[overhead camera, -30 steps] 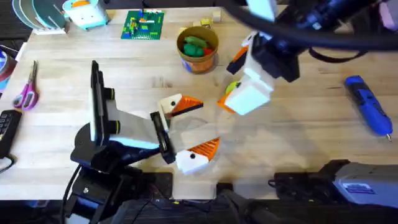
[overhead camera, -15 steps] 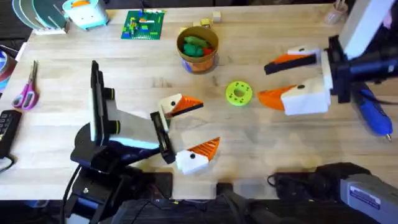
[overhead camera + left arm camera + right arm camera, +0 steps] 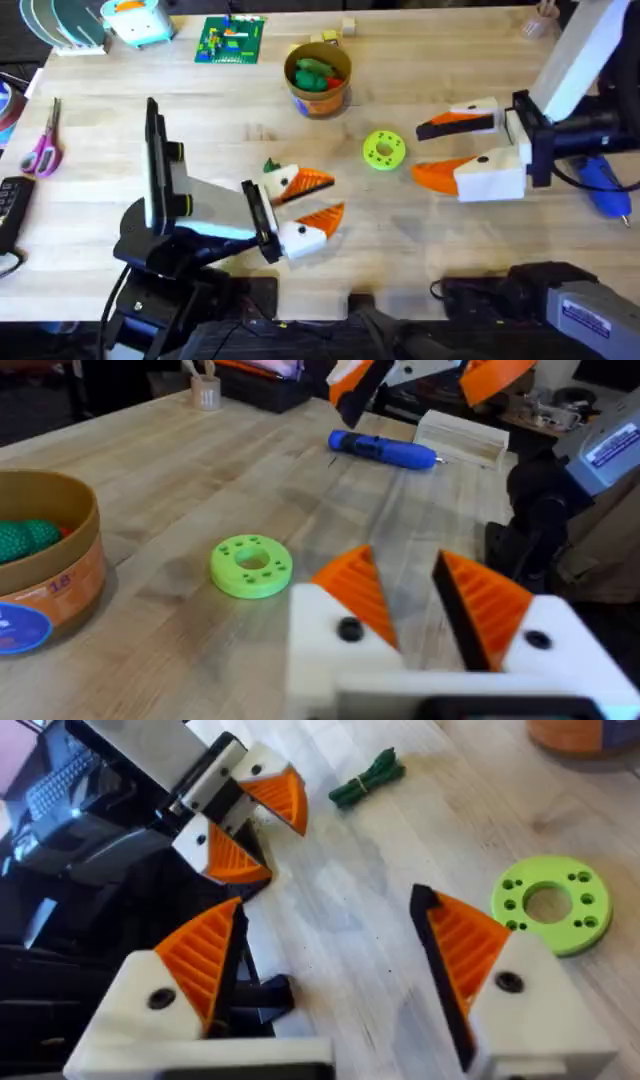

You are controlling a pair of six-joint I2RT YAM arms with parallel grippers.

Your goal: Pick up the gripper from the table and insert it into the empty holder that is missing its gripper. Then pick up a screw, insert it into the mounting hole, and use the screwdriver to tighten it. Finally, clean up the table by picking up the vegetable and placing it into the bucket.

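A: Overhead view, left to right?
B: Left end effector (image 3: 305, 200) near the bench's front edge, fingers narrowly apart, empty. The vegetable (image 3: 270, 166) lies just beside it, toward the bench's middle.
A: How will it handle?
B: Likely light, bumpy; pinch its midsection. Bucket (image 3: 318, 80) sits toward the far edge; right end effector (image 3: 452, 148) spread, empty.

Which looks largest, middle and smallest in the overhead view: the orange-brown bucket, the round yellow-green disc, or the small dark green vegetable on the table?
1. Orange-brown round bucket with yellowish rim: largest.
2. Round yellow-green plastic disc with holes: middle.
3. Slim dark green toy vegetable: smallest, partly hidden beside the left arm's fingers.
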